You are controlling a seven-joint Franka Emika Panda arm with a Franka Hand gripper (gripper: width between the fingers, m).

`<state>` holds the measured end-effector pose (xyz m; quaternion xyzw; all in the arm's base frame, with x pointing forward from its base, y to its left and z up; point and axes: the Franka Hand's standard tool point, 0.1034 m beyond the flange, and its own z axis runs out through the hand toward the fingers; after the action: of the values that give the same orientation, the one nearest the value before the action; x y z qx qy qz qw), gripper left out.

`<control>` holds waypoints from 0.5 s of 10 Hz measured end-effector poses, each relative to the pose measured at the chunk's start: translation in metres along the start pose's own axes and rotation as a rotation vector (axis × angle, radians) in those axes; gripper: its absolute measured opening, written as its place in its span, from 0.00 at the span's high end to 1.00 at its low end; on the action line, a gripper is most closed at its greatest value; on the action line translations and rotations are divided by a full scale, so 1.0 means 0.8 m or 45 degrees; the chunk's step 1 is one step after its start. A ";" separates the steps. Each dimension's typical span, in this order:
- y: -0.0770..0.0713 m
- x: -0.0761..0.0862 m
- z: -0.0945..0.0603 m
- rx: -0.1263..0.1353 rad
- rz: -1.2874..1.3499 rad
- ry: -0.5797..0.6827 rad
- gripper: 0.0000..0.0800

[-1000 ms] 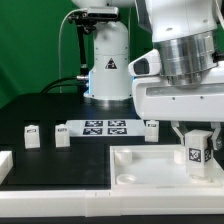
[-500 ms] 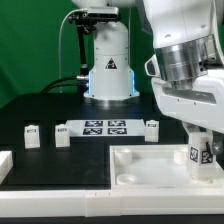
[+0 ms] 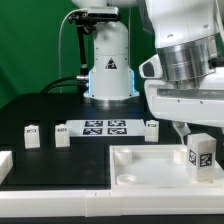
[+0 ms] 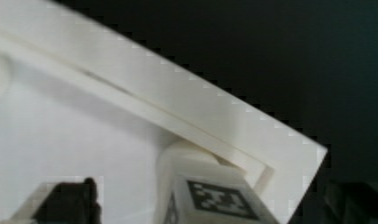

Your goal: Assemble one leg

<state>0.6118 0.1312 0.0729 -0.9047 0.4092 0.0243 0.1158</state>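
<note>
Standing a leg at the slab's near right corner

The leg (image 3: 201, 154) is standing nearly upright on the white slab (image 3: 135, 166), at the exterior view's right, directly under the gripper (image 3: 192, 132). The jaws are apparently hanging parted, since one finger (image 4: 65, 201) is showing a gap beside the leg. Closing off-centre is risking tipping it or jamming it crooked.

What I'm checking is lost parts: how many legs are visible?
4. In the exterior view: two legs left of the marker board, one right of it, one on the slab, far right. None looks hidden.
</note>
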 end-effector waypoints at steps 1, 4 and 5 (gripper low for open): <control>0.000 0.002 -0.001 0.000 -0.198 0.003 0.20; 0.003 0.009 0.000 -0.049 -0.830 0.033 0.19; 0.004 0.011 0.000 -0.060 -0.990 0.043 0.19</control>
<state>0.6152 0.1233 0.0709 -0.9950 0.0371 -0.0267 0.0889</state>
